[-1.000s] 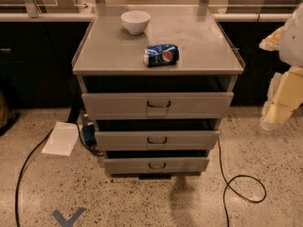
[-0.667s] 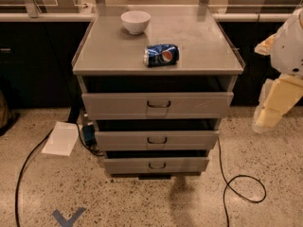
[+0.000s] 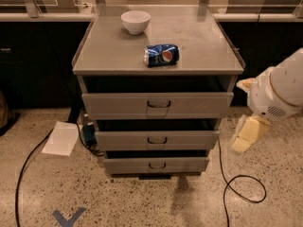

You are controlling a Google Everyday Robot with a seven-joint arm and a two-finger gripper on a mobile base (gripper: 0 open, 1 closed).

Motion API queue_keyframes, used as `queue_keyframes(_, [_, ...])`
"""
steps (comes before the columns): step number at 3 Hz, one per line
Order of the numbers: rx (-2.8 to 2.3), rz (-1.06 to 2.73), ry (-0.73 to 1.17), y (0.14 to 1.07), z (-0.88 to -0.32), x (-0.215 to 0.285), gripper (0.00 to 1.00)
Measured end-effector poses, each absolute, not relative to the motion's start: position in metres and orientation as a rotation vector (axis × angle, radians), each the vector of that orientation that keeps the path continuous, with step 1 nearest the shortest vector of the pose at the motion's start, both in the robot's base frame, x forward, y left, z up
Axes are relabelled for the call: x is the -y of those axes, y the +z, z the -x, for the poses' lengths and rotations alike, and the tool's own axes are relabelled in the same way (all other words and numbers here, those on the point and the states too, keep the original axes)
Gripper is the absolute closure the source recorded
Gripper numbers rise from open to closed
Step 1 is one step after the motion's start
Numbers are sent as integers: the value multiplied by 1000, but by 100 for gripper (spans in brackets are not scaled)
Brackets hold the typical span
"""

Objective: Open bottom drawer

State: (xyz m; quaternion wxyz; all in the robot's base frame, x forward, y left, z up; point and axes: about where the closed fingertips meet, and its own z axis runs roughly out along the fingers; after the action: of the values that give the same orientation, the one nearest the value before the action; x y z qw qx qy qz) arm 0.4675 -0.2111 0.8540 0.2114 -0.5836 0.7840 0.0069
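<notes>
So the gripper point(image 3: 248, 135) hangs just off the cabinet's point(image 3: 199, 41) right side; it's open. The bottom drawer point(image 3: 128, 166) is lowest in the cabinet, down-left of the gripper, its handle point(image 3: 156, 165) running horizontal.

arm point(image 3: 283, 86) cut by right edge; gripper point(image 3: 247, 136) seemingly beside drawers point(image 3: 156, 140).

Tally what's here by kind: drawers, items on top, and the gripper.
Drawers: 3 (top drawer, middle drawer, bottom drawer)
White bowl: 1
Blue can: 1
Gripper: 1, right of the cabinet, level with the middle drawer
Total: 6
</notes>
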Motion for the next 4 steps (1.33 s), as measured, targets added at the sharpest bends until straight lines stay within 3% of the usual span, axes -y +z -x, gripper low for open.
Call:
queue_keyframes(1, [-2180, 1526, 152, 789, -483, 210, 0])
queue_keyframes(4, [-2191, 1502, 222, 736, -482, 188, 0])
